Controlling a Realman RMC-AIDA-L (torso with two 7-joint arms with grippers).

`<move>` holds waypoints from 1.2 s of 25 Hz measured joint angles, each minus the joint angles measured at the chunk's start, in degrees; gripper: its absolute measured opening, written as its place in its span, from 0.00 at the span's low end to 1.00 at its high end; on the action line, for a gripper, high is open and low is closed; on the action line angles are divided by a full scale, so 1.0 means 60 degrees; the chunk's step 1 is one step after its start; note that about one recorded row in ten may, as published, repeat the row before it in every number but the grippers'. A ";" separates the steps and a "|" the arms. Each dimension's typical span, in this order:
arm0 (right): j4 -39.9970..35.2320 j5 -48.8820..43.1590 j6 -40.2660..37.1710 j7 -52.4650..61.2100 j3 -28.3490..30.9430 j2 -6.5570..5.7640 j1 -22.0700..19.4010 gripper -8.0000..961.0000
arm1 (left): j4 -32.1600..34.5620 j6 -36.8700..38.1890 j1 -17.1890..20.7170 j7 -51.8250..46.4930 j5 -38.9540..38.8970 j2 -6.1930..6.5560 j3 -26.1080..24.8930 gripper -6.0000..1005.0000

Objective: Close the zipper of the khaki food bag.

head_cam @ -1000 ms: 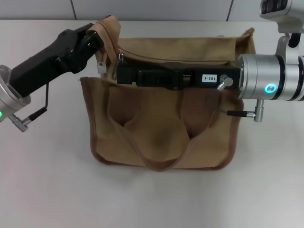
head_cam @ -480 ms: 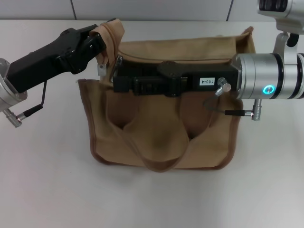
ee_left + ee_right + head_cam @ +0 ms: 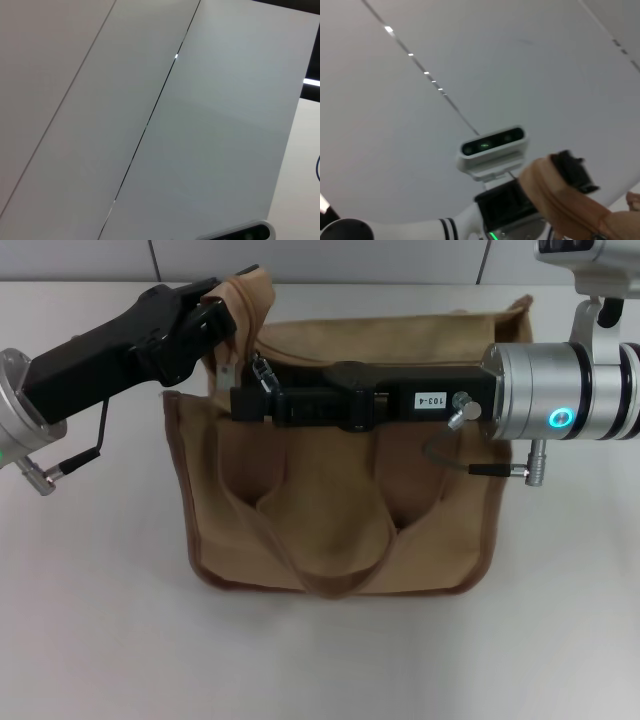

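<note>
The khaki food bag (image 3: 340, 510) is standing upright on the white desk (image 3: 90, 620), its front pocket and one loop handle (image 3: 330, 560) facing the head camera.

The left claw (image 3: 222, 308) is positioned at the bag's upper left corner. Its black fingers are pinching the raised fabric end of the bag top there, and that corner is being held lifted above the rest of the rim. In the right wrist view the same tan corner (image 3: 560, 200) is visible, with a dark fingertip of the left claw (image 3: 575, 172) pressed against it.

The right claw (image 3: 252, 390) is extending horizontally across the bag's top edge, from the right side towards the left claw. Its tip is lying just below and to the right of the left claw, at the left end of the zipper (image 3: 380, 352). The small silver pull tab (image 3: 262, 371) is sitting directly at the right claw's tip, touching it or nearly so. Whether the right claw's fingers are spread or pressed together on the tab cannot be told, because the claw body is hiding them.

The zipper line is running behind the right claw, across the bag's width. Most of it is hidden by the claw body.

The left wrist view is showing mostly a pale panelled surface (image 3: 150, 125), with part of a camera at the bottom edge.
</note>
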 joint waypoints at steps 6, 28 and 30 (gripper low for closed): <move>0.0001 0.0166 0.0325 -0.0059 -0.0045 0.0000 -0.0056 0.75 | -0.0048 -0.0134 -0.0068 0.0057 0.0017 -0.0026 0.0000 0.02; -0.0027 0.0436 0.0392 -0.0635 -0.0099 0.0000 -0.0211 0.30 | -0.0056 -0.0129 -0.0049 0.0071 -0.0027 -0.0022 -0.0016 0.02; -0.0025 0.0440 0.0401 -0.0619 -0.0101 0.0000 -0.0203 0.25 | -0.0056 -0.0117 -0.0046 0.0073 -0.0027 -0.0022 -0.0013 0.02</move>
